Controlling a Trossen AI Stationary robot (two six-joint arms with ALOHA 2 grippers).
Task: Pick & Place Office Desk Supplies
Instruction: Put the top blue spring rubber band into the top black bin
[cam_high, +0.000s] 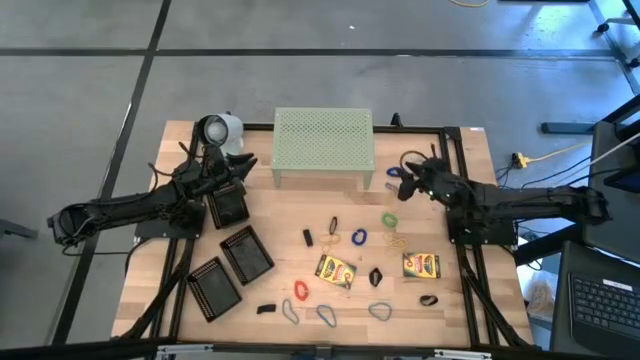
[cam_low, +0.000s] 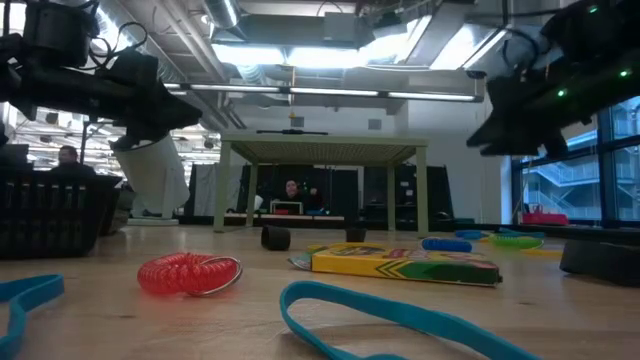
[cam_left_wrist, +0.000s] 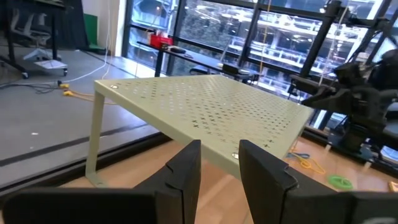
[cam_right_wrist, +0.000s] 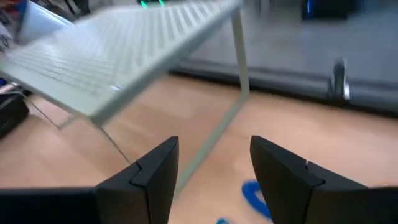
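Note:
The supplies lie scattered on the table's near half: two yellow-green crayon boxes (cam_high: 336, 270) (cam_high: 421, 265), a red coil band (cam_high: 300, 288) (cam_low: 190, 272), blue bands (cam_high: 358, 238) (cam_high: 326, 315), a green band (cam_high: 389, 218), a yellow band (cam_high: 395, 240) and black clips (cam_high: 308, 237) (cam_high: 376, 276). My left gripper (cam_high: 243, 163) (cam_left_wrist: 219, 146) hovers open and empty by the pale-green stand's (cam_high: 323, 150) left end. My right gripper (cam_high: 408, 182) (cam_right_wrist: 214, 143) hovers open and empty by the stand's right end, near a blue band (cam_right_wrist: 255, 196).
Three black mesh trays (cam_high: 228, 205) (cam_high: 246, 254) (cam_high: 214, 288) sit on the table's left half, one just below the left gripper. A white cylinder (cam_high: 218, 130) stands at the far left corner. A person sits in the room beyond the table (cam_low: 290, 190).

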